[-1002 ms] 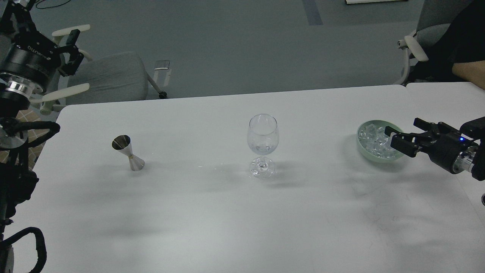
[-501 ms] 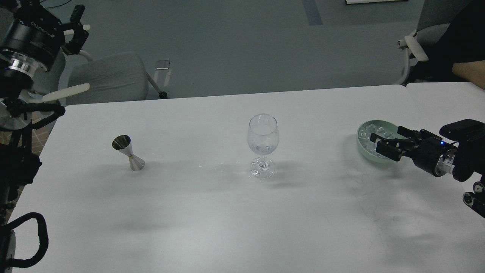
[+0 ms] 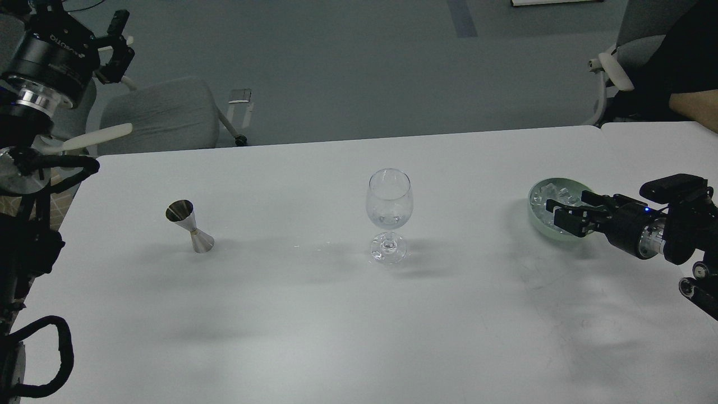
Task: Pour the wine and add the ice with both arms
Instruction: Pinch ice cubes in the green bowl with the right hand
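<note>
Head view: the wine glass (image 3: 389, 214) looks empty; the right gripper (image 3: 567, 215), parted and empty, is held over the ice (image 3: 547, 197); nothing is done yet.

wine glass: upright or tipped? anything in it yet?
Upright. The wine glass stands on its foot mid-table, stem vertical. The bowl looks clear, with no dark liquid; whether an ice chunk is inside, cannot tell.

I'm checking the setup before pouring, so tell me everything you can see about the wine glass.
The wine glass is clear, with a rounded bowl, short stem and round foot. It stands upright near the middle of the white table, between the jigger and the ice bowl. It looks empty. Nothing touches it but the table.
</note>
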